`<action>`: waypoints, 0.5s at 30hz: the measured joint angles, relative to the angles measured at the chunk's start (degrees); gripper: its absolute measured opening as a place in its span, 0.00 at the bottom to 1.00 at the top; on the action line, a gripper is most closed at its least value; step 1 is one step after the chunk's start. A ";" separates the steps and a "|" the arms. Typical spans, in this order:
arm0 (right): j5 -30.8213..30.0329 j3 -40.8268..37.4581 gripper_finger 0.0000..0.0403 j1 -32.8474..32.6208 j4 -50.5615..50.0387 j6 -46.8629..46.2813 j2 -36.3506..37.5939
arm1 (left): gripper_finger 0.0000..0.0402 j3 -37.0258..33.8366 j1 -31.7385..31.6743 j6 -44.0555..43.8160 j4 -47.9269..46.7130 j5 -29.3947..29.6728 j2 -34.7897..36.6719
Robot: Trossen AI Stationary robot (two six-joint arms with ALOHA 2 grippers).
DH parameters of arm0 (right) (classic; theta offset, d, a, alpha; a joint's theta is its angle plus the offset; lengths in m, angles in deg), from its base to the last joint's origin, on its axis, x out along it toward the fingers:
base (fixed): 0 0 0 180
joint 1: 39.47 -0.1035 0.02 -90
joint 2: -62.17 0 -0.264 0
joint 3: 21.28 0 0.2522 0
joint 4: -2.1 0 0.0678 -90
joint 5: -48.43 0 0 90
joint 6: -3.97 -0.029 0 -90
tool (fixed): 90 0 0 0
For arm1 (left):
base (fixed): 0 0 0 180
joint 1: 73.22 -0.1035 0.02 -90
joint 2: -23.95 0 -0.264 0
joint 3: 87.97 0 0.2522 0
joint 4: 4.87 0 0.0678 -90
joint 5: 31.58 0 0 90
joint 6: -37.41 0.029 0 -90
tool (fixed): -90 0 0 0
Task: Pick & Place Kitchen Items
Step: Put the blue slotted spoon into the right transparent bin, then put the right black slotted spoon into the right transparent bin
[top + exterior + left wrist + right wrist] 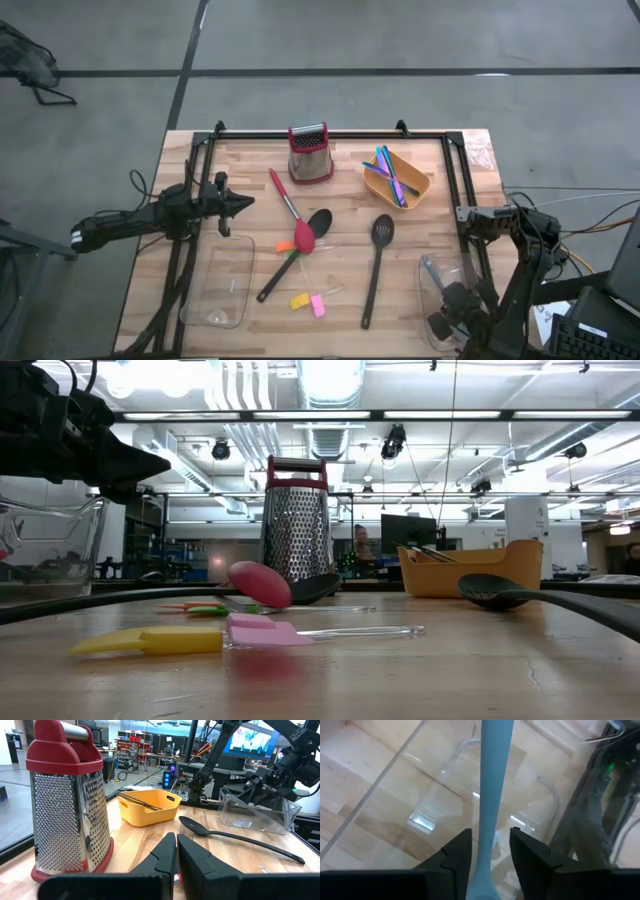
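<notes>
- The floor (400, 35) around the table is plain grey concrete, crossed by dark seam lines (330, 72).
- The table top (250, 160) is pale butcher-block wood with a black metal frame (330, 134) along its far edge.
- Overhead run long fluorescent tubes (470, 415), silver ducts (330, 380) and pipes under an open ceiling.
- Far across the room a person (358, 543) sits at a dark monitor (408, 532), among shelving and benches.
- A large screen (247, 737) glows in blue and white high on the far side.
- Cluttered workshop shelves (132, 742) stand deep in the room.
- A keyboard (600, 338) lies off the table's corner.
</notes>
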 joint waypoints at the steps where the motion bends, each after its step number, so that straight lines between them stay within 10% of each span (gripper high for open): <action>1: -0.02 0.38 0.35 0.00 -0.91 0.01 0.00 | 0.06 0.00 0.02 0.00 0.00 0.00 0.00; 15: -9.68 3.29 0.42 4.94 -6.19 12.83 2.49 | 0.06 0.00 -0.01 0.00 0.01 0.00 0.02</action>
